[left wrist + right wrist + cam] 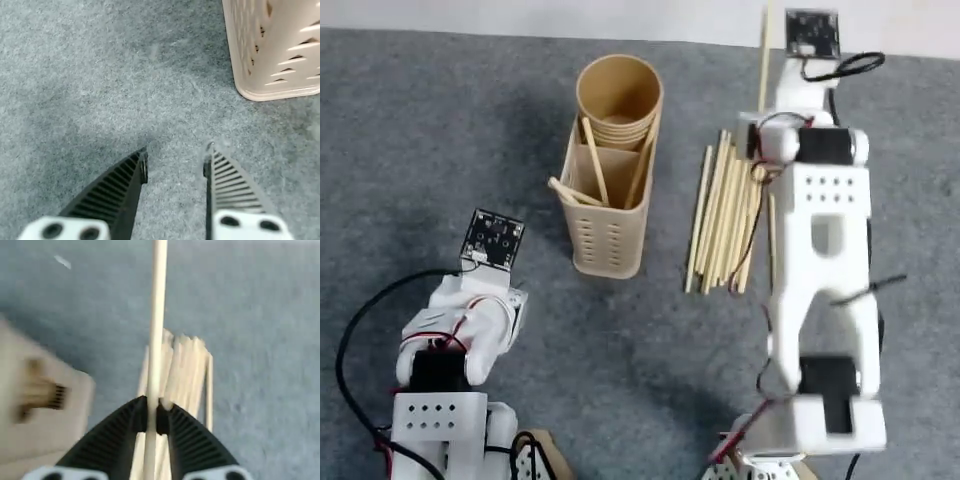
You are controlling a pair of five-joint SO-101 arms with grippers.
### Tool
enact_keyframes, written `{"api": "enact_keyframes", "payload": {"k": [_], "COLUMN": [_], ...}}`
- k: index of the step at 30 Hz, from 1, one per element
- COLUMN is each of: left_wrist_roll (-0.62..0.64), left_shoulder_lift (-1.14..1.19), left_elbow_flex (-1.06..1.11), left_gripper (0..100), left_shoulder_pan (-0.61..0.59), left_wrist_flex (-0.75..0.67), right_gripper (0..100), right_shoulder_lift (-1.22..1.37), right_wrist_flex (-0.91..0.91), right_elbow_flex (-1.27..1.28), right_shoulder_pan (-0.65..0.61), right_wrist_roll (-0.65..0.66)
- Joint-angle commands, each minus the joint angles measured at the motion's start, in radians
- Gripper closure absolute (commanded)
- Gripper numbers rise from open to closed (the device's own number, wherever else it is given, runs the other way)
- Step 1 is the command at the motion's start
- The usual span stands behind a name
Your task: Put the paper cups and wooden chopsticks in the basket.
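Chopstick (pixel 159 315) pinched near one end by right gripper (pixel 152 412), jaws clenched on it. Held above pile (pixel 725 215) and roughly in line with it, probably so as to carry one stick without dragging neighbours along. Pile lying on carpet (pixel 440 130) just beside basket (pixel 608 225), between basket and right arm (pixel 820 220); hence a short carry. Basket upright and divided. Stacked cups (pixel 618 95) nested in the compartment farthest from the arms, a few sticks (pixel 593 170) leaning tilted against the walls of the nearer ones. Judged stage: cups done, most of the pile outstanding. Left gripper (pixel 175 160) released, jaws apart and empty, low over bare carpet near a basket corner, apparently parked clear of the right arm's path. Likely risk: long chopstick catching the basket rim unless tipped end-down before release.
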Motion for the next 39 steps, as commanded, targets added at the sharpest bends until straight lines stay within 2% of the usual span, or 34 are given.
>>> {"api": "enact_keyframes", "payload": {"k": [1, 11, 22, 27, 29, 31, 36, 39], "left_wrist_roll": [-0.005, -0.005, -0.005, -0.005, -0.005, -0.005, -0.005, -0.005], "left_shoulder_lift": [-0.007, -0.007, -0.007, -0.007, -0.007, -0.007, -0.005, -0.005], "left_elbow_flex": [-0.005, -0.005, -0.005, -0.005, -0.005, -0.005, -0.005, -0.005], "left_gripper": [79, 79, 79, 79, 79, 79, 79, 79], "left_shoulder_pan": [0.012, 0.012, 0.012, 0.010, 0.010, 0.012, 0.012, 0.012], "left_wrist_flex": [-0.018, -0.018, -0.018, -0.018, -0.018, -0.018, -0.018, -0.018], "right_gripper": [99.3, 99.3, 99.2, 99.3, 99.3, 99.3, 98.7, 94.4], "right_shoulder_lift": [-0.160, -0.314, -0.467, -0.522, -0.547, -0.565, -0.602, -0.631], "right_wrist_flex": [-0.064, -0.469, -0.699, -1.138, -1.231, -1.253, -1.250, -1.237], "right_elbow_flex": [0.047, 0.211, 0.498, 0.783, 0.894, 0.970, 0.978, 0.980], "right_shoulder_pan": [-0.068, -0.260, -0.453, -0.441, -0.444, -0.446, -0.446, -0.447], "right_wrist_roll": [-0.009, -0.011, -0.006, -0.005, -0.005, -0.005, -0.011, -0.011]}}
